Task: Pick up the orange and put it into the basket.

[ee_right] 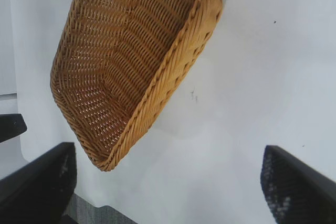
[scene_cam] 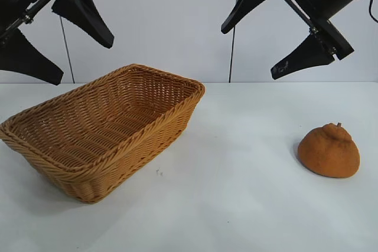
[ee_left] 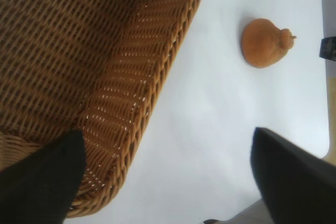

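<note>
The orange (scene_cam: 328,151) is a lumpy brownish-orange fruit with a small stem, resting on the white table at the right; the left wrist view also shows the orange (ee_left: 264,42), far from that arm's fingers. The woven tan basket (scene_cam: 142,140) lies empty at the left, and its braided rim (ee_right: 181,61) fills much of the right wrist view. My right gripper (scene_cam: 253,51) hangs open high above the table, up and to the left of the orange. High over the basket's left end, my left gripper (scene_cam: 85,63) is open too. Neither holds anything.
The white table (scene_cam: 236,205) spreads between basket and orange with only small dark specks (ee_right: 194,96) on it. A pale wall with a vertical seam (scene_cam: 234,39) stands behind. The table's edge (ee_right: 100,211) shows near the right gripper's fingers.
</note>
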Available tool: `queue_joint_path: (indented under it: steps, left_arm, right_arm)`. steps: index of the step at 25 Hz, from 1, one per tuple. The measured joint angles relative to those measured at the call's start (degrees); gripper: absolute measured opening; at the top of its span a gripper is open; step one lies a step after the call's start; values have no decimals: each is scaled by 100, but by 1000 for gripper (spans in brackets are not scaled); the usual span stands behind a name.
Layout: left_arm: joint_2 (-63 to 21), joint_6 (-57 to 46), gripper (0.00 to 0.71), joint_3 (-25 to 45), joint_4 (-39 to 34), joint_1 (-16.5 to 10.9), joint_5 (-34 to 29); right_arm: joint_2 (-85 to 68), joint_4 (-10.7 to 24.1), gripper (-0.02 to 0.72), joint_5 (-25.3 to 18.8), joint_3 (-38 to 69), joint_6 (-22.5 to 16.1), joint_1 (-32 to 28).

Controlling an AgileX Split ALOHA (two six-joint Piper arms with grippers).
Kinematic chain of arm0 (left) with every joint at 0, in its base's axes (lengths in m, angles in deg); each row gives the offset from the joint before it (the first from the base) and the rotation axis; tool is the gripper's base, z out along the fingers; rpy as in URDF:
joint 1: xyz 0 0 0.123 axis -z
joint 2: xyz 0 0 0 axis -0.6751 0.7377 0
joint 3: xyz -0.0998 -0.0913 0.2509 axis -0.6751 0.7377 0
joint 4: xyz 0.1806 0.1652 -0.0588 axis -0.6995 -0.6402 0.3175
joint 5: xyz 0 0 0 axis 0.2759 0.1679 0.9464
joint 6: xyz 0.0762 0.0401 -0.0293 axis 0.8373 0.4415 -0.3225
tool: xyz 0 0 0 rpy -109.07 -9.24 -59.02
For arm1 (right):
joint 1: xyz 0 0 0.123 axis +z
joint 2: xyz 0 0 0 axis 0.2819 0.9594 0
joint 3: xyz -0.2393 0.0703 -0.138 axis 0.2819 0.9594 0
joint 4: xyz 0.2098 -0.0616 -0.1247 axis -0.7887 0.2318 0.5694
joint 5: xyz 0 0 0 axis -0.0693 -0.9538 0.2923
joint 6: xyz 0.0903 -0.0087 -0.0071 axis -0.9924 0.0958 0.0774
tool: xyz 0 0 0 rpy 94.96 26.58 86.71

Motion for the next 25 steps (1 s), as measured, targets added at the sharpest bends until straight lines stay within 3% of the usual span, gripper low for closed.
queue_joint_path:
  steps: [25]
  left_arm:
    - [0,-2,610,0,0,-19,171]
  right_arm:
    - [0,0,652,4,0,0,0]
